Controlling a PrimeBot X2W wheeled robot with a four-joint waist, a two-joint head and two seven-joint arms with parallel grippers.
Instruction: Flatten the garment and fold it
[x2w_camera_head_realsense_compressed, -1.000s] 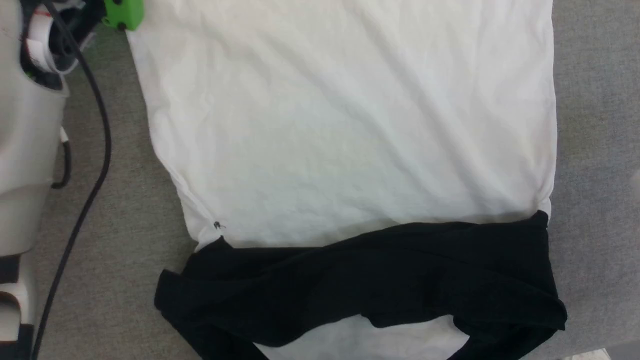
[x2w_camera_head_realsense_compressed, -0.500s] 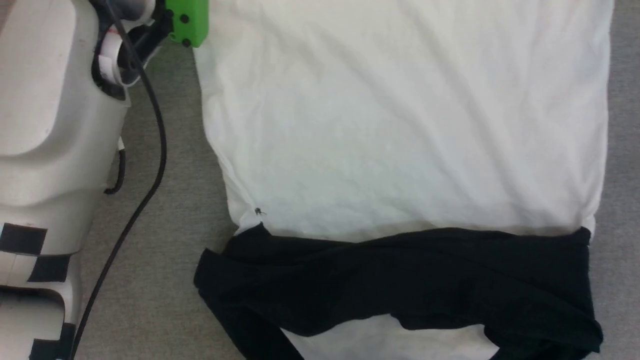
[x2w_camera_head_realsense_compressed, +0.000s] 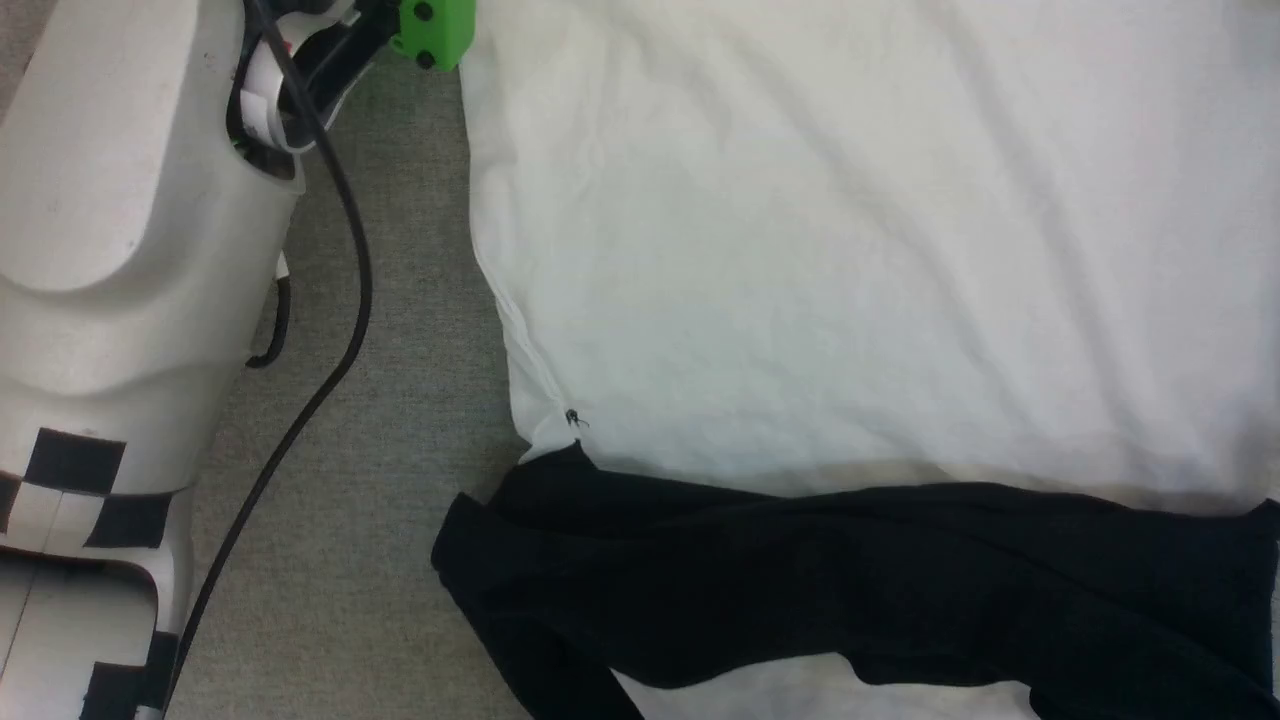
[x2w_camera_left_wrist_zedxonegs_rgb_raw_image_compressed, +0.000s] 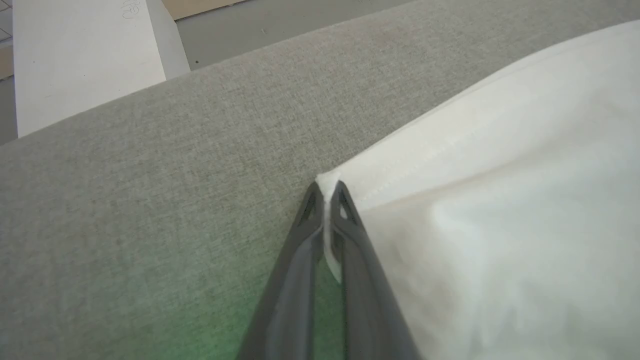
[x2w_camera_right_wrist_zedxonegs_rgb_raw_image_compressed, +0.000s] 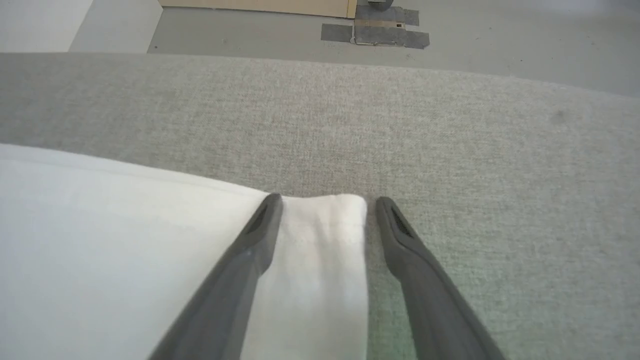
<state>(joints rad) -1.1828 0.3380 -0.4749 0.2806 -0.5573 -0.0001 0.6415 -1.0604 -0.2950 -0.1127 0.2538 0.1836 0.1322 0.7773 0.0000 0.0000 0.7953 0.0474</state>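
Note:
The garment lies spread plain white side up on the grey cloth surface, its black sleeves folded across the near end. In the left wrist view my left gripper is shut on a hem corner of the garment, white cloth pinched between the fingertips. My left forearm rises along the left of the head view beside the garment's left edge. In the right wrist view my right gripper stands open over the other hem corner of the garment, a finger on each side of it.
Grey fabric surface shows bare left of the garment. A black cable hangs from my left arm over it. Beyond the surface's far edge lies the floor with grey tape patches, and a white panel.
The head camera has shifted, so the garment sits further right and closer in the head view. My left arm now shows larger at the left.

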